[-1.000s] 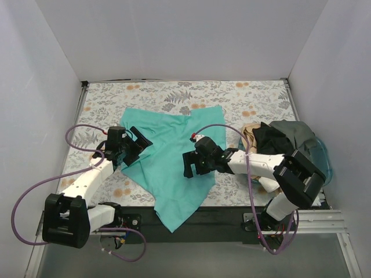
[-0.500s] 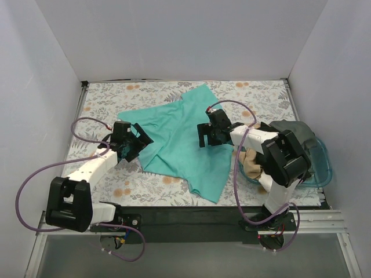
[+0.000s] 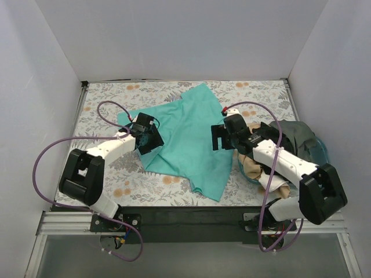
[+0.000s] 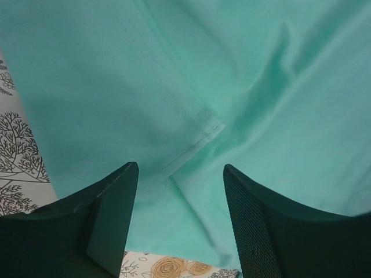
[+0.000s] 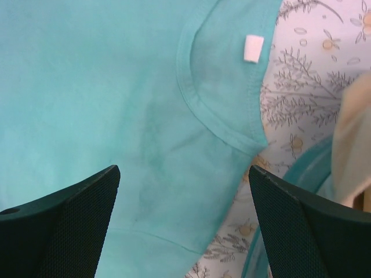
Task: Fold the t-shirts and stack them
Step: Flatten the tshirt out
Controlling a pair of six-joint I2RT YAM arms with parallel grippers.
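Note:
The teal-green t-shirt (image 3: 188,139) lies crumpled and spread on the floral table. My left gripper (image 3: 152,142) is open over its left edge; the left wrist view shows a hem (image 4: 197,139) between the open fingers. My right gripper (image 3: 219,138) is open above the shirt's right side; the right wrist view shows the collar (image 5: 214,124) with a white label (image 5: 253,48). Neither holds cloth. Black (image 3: 268,138), grey-olive (image 3: 295,134) and beige (image 3: 253,165) shirts are piled at the right.
A translucent blue tub (image 3: 320,159) holds the shirt pile at the right edge, under my right arm. White walls enclose the table on three sides. Purple cables loop off both arms.
Both grippers moved away from the front and to the right. The teal shirt was dragged back onto the table from the front edge; both grippers now stand open over it.

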